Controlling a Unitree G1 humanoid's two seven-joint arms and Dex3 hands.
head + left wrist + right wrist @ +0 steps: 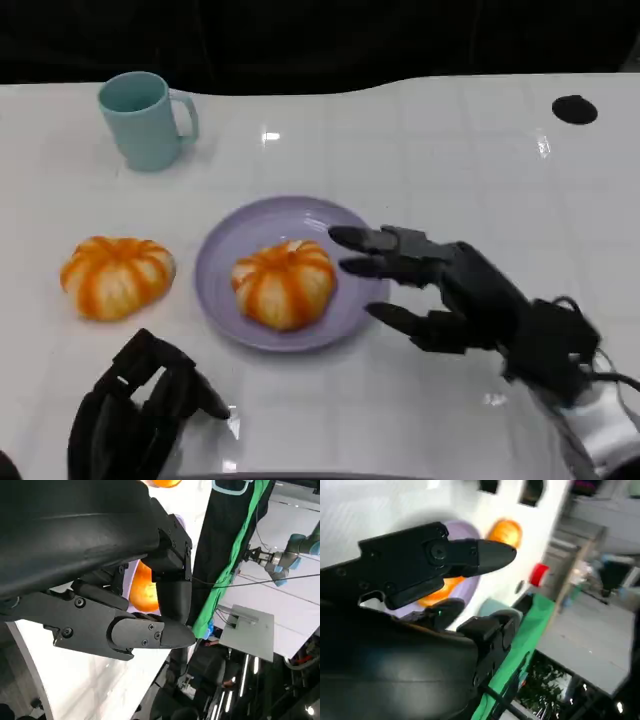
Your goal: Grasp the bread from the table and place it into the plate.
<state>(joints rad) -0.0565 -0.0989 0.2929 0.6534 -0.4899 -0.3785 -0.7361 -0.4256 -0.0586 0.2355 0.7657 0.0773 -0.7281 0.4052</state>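
Observation:
An orange-and-white striped bread (284, 283) lies in the middle of the lilac plate (222, 250). A second, similar bread (117, 276) sits on the white table left of the plate. My right hand (440, 285) hovers at the plate's right rim with its fingers spread towards the bread, holding nothing. In the right wrist view its fingers (470, 555) reach over the plate (462, 530), with orange bread (435, 594) under them. My left hand (140, 410) is low at the front left, apart from both breads and empty.
A teal mug (148, 120) stands at the back left. A round black mark (574, 109) is on the table at the back right. The table's dark far edge runs along the top.

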